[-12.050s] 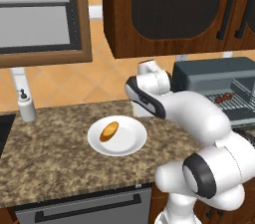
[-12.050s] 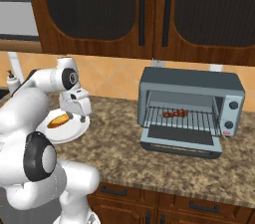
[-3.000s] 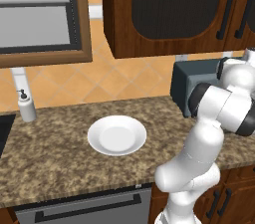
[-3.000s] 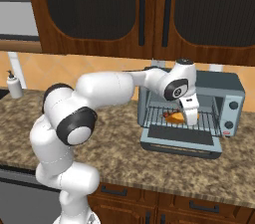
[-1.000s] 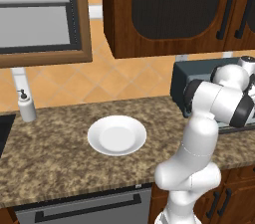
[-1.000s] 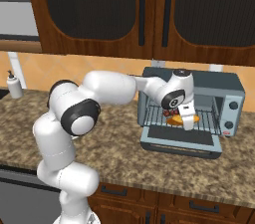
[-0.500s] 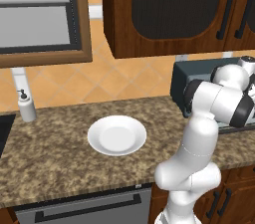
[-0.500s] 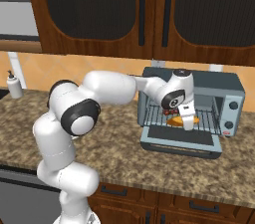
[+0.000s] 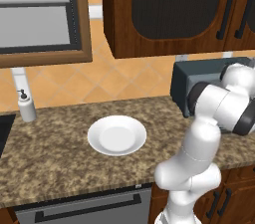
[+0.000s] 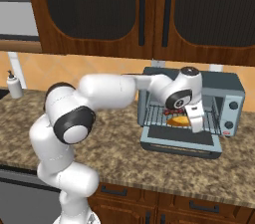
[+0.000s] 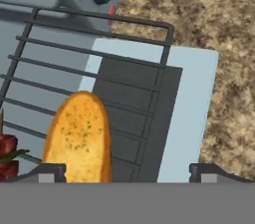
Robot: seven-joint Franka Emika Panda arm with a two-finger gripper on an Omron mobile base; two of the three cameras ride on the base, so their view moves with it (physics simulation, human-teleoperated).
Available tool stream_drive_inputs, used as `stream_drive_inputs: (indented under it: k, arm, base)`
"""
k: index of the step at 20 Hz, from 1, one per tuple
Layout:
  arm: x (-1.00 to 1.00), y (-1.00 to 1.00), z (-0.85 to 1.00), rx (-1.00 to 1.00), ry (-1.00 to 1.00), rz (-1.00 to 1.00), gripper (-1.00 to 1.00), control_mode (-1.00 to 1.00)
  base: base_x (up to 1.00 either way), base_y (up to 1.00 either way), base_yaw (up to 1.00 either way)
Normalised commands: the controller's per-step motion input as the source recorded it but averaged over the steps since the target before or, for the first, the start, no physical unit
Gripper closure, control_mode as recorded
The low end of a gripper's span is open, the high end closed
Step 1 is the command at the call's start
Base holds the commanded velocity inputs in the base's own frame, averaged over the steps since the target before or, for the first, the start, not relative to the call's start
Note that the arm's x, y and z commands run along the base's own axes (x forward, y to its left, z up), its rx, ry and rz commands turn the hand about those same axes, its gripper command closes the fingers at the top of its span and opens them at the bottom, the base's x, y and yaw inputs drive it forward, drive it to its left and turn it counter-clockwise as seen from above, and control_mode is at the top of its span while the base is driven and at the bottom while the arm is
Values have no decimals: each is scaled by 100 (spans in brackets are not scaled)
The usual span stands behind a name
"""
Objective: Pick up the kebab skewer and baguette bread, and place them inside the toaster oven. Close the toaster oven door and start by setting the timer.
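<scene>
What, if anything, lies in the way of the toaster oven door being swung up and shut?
The gripper hangs over the open toaster oven door, at the oven's mouth, so it would block the swing. The baguette bread lies on the wire rack beside the kebab skewer; whether it overhangs the door cannot be told.

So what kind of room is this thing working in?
A kitchen, computer-rendered by the look of it. Dark wooden cabinets hang over a speckled stone counter. On it stand a white plate and an open toaster oven, with a baguette bread on its rack.
</scene>
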Motion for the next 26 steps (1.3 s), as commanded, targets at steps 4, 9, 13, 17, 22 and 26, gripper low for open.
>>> stream_drive_inputs:
  k: [4,9,13,17,22,26]
  arm:
    - [-54,2,20,0,-9,36,-100,-100]
    - [-67,6,0,-5,-21,71,-100,-100]
    - [-27,13,0,-10,-18,78,-100,-100]
    - [0,25,0,-13,-20,71,-100,-100]
    - [-1,15,0,-13,-32,45,-100,-100]
    - [0,1,-8,-12,-21,18,-100,-100]
  base:
    - [0,0,0]
    - [0,0,0]
    - [0,0,0]
    - [0,0,0]
    - [0,0,0]
    - [0,0,0]
